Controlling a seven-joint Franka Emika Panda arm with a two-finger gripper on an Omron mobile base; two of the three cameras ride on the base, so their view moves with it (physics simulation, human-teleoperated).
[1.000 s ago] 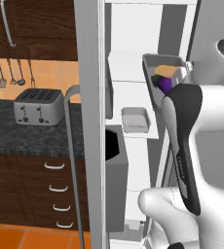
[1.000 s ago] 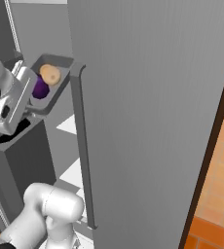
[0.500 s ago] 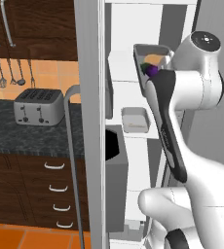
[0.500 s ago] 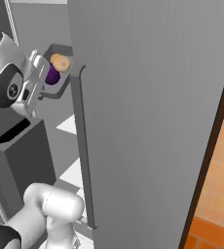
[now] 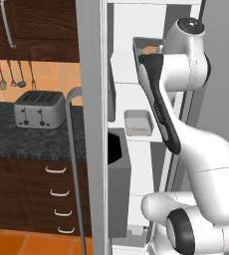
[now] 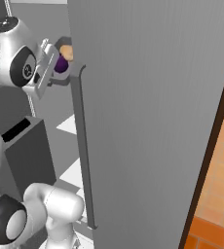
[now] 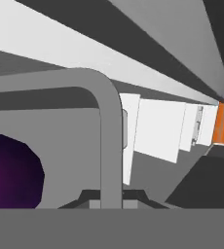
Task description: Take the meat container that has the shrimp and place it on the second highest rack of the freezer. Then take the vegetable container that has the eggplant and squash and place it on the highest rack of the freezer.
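Vegetable container (image 5: 147,50): grey tray held high inside the open freezer (image 5: 117,74), near the top white shelf.
Eggplant (image 6: 61,63): purple, in the tray beside squash (image 6: 66,51).
Tool (image 7: 105,197): clamped on the tray's rim.
Toaster (image 5: 39,108): on the left counter (image 5: 17,137).

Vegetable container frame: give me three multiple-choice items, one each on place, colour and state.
1. Where is the grey vegetable container?
A. high up at the white freezer interior
B. on the black counter
C. on the floor

2. What colour is the glossy rounded eggplant?
A. green
B. deep purple
C. red

3. How does the grey metal freezer door stand?
A. shut
B. removed
C. open

Answers: 1 A, the left base view shows it up by the top shelves. 2 B, purple in the right base and hand views. 3 C, the interior is exposed.
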